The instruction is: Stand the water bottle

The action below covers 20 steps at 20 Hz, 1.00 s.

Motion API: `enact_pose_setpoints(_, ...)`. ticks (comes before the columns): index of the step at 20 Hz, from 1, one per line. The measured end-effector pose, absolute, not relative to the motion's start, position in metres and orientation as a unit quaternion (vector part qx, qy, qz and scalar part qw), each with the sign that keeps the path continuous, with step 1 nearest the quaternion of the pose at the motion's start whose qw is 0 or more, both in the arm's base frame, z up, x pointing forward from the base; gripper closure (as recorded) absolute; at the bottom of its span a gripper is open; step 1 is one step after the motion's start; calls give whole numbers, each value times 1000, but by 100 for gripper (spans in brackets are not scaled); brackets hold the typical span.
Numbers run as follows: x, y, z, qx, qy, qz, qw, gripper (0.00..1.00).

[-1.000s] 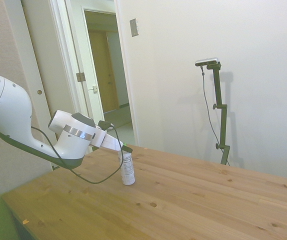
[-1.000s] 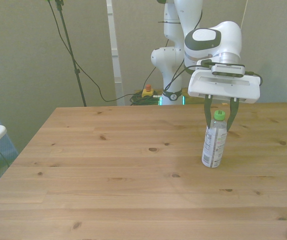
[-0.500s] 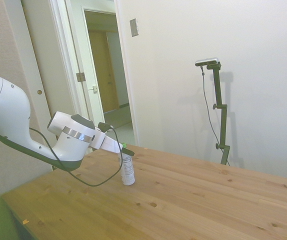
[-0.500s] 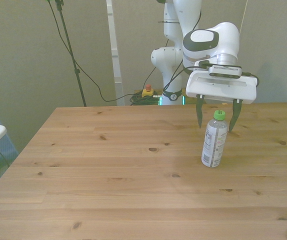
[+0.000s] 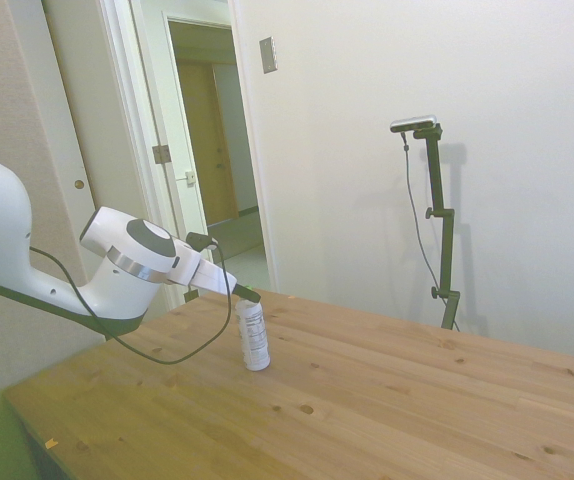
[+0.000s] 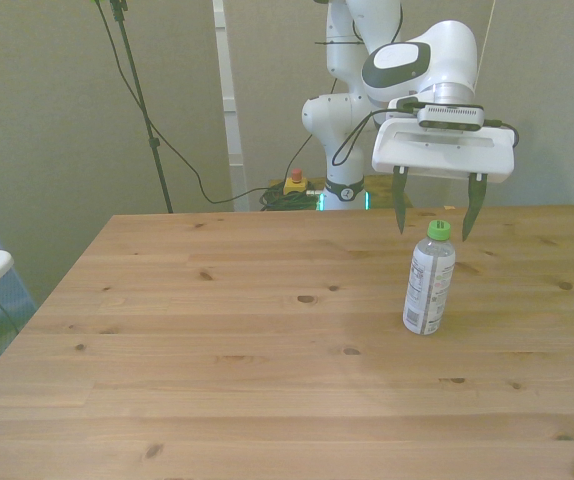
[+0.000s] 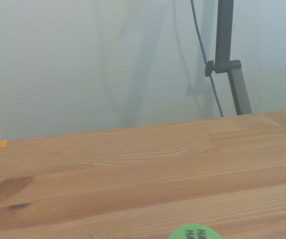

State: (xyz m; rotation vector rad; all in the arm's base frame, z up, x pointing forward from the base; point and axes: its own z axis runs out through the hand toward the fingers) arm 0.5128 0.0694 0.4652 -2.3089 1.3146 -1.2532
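The jaws stand wide apart and hold nothing: in the front view we see the two dark fingers [image 6: 400,205] of the gripper [image 6: 434,217] hanging down on either side of the cap [image 6: 438,230], with clear air between each finger and the cap.

Nearest the front camera lies a broad bare stretch of the table [image 6: 267,400], light wood with dark knots.

Beyond that stands the bottle [image 6: 428,279], upright on its base, toward the front view's right. Its label is white with dark and green print. The green cap is on top. We note a slight lean of the bottle toward the front view's right, though this may be only the camera angle.

Above and just behind the bottle top is the gripper, its fingertips at about cap level. In the side view the gripper [image 5: 248,296] sits close to the bottle [image 5: 253,336] top; from that angle we cannot tell whether there is contact.

The wrist view shows only an arc of the cap [image 7: 195,232] at the frame edge, with table boards [image 7: 133,164] and a pale wall behind.

Farthest back are the white arm [image 6: 422,65], cables, and a small red and yellow button box [image 6: 294,182] on a wooden surface by the arm's base.
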Motion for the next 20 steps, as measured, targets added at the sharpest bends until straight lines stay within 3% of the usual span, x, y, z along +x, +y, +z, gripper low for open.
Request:
enact_pose_setpoints(14, 455, 91, 495, -870, 410, -263, 79, 0)
enact_pose_setpoints(20, 428, 85, 484, -892, 403, -201, 39, 0)
